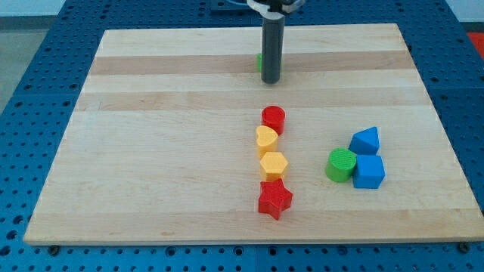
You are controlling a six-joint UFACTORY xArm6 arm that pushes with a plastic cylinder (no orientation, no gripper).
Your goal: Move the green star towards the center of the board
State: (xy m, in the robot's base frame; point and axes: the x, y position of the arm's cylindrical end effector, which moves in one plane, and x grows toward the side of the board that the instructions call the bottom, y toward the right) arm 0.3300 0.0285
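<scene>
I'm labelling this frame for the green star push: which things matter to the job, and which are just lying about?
For the job:
- green star, mostly hidden behind the rod
- my tip, right beside it
- board

Lying about:
- red cylinder
- two yellow blocks
- red star
- green cylinder
- two blue blocks

Bright, even overhead light fills the sharp, undistorted picture, leaving only short soft shadows hugging the blocks toward 6 o'clock on the pale tabletop [151, 151], with no harsh glare and just slight softness at 12 o'clock.
</scene>
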